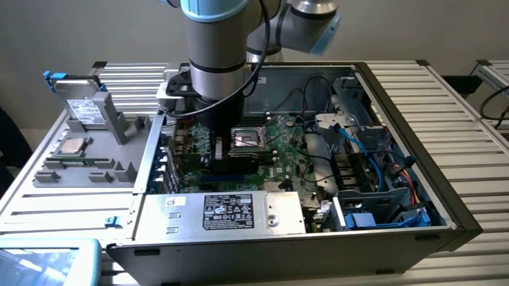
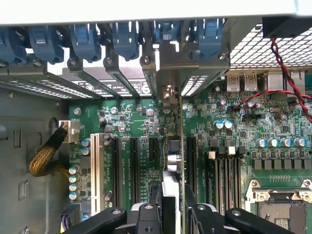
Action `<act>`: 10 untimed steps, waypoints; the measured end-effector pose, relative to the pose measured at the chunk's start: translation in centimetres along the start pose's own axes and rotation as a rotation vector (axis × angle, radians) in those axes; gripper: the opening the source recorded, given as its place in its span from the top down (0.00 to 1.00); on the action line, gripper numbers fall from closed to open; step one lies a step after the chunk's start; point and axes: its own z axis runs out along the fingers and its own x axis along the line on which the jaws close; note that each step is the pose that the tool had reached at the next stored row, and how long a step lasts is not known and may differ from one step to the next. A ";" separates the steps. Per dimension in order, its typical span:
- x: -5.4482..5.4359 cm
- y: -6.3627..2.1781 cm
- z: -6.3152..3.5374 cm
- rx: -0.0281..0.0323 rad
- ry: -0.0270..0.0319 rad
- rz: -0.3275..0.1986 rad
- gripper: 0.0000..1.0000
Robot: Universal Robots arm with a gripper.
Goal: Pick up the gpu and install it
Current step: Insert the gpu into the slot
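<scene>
End effector [image 2: 168,217] has a firm grip on the gpu [image 2: 168,187]. The fingers [image 2: 146,214] squeeze both flat faces and the card stands on its edge between them.

Going across the exterior view from its left:
- A gray parts holder [image 1: 87,173] sits on the slatted metal surface [image 1: 469,107]. A hard drive [image 1: 82,109] stands upright in it, and a square processor chip [image 1: 73,146] lies flat nearer the front.
- The open computer case [image 1: 318,256] is just beside the holder. The arm [image 1: 214,53] reaches straight down into it.
- The end effector [image 1: 221,154] is low over the green motherboard [image 1: 290,134], right next to the empty processor socket [image 1: 248,138].
- The silver power supply [image 1: 230,211] with its black label lies along the near wall of the case.
- On the view's right is the drive bay with blue cables [image 1: 390,161].

In the wrist view the card runs edge-on over the row of black expansion slots [image 2: 132,165]. It points toward the back wall of the case, where the blue clips [image 2: 87,39] are lined up. A white slot [image 2: 95,165] and a yellow braided cable [image 2: 46,156] are off to one side, and a red and black wire [image 2: 285,68] to the other. I honestly can't tell whether the card's bottom edge is in a slot or just above it.
</scene>
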 end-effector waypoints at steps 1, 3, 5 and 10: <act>0.0 0.03 0.00 -0.0001 0.0001 0.000 0.72; 0.0 0.07 0.00 -0.0001 0.0000 0.000 0.72; 0.0 0.06 0.00 -0.0001 0.0000 0.000 0.72; 0.1 0.10 0.00 0.0000 0.0000 0.000 0.72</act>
